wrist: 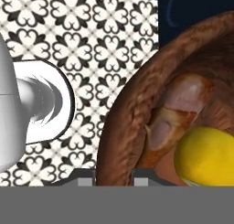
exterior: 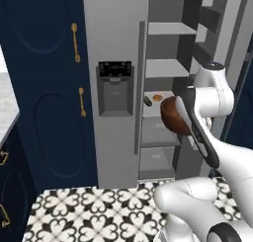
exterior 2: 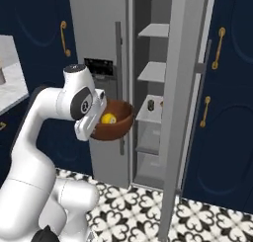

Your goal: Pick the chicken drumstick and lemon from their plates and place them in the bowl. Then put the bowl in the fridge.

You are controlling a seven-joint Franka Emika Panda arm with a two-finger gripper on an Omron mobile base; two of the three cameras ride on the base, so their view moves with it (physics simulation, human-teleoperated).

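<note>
At the open fridge (exterior 2: 106, 33) | gripper (wrist: 111, 177) clamped on one bowl (exterior 2: 116, 121) rim | inside: one lemon (exterior 2: 108, 118), one chicken drumstick (wrist: 176, 111)

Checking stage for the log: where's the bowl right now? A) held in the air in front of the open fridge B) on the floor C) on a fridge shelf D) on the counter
A: the bowl hangs off the tool ahead of the fridge shelves, with the lemon and chicken drumstick inside.
</note>
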